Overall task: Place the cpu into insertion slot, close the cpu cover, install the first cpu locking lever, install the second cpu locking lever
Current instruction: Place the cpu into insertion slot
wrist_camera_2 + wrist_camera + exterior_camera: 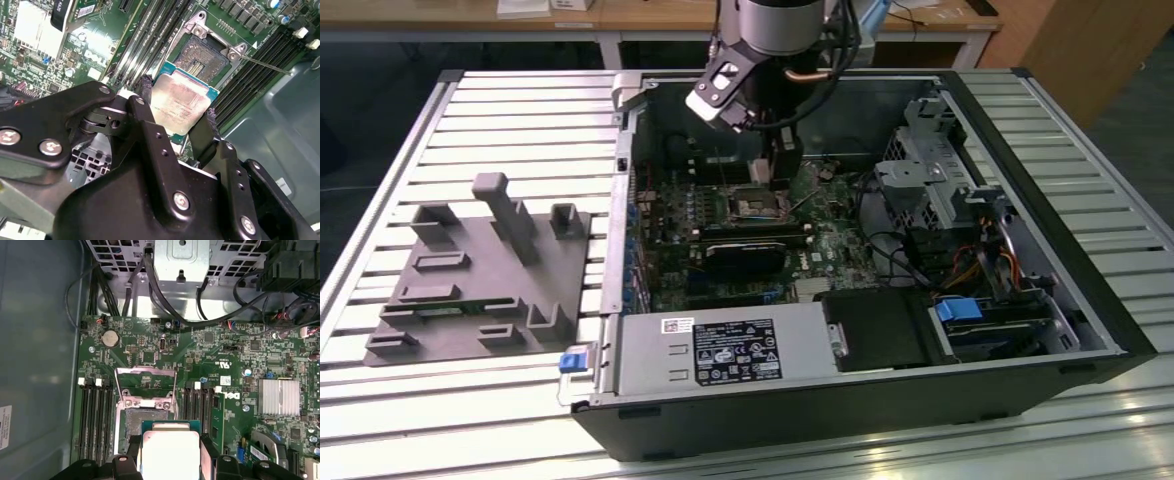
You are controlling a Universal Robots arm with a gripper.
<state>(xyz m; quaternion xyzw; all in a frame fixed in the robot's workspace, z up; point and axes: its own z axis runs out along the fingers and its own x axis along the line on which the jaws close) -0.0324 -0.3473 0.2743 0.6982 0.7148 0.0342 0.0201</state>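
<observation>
In both wrist views my gripper [177,107] is shut on the cpu [182,100], a flat square chip with a dull silver top and a green edge, clamped between two black fingers [144,89]. The chip [170,447] hangs just above and slightly to one side of the insertion slot [144,421], a dark square recess with a shiny metal rim [205,56]. The cpu cover [146,381] is swung up and open at the slot's far side. A thin locking lever [265,65] sticks out from the slot. In the exterior view the gripper [782,165] is lowered into the case over the slot [757,203].
Long black memory slots [95,420] flank the socket on both sides. A silver finned heatsink [278,396] and cables [165,300] lie nearby. The open case holds a power supply [720,350] and a drive cage [934,170]. A grey fixture plate [480,270] sits at the exterior view's left.
</observation>
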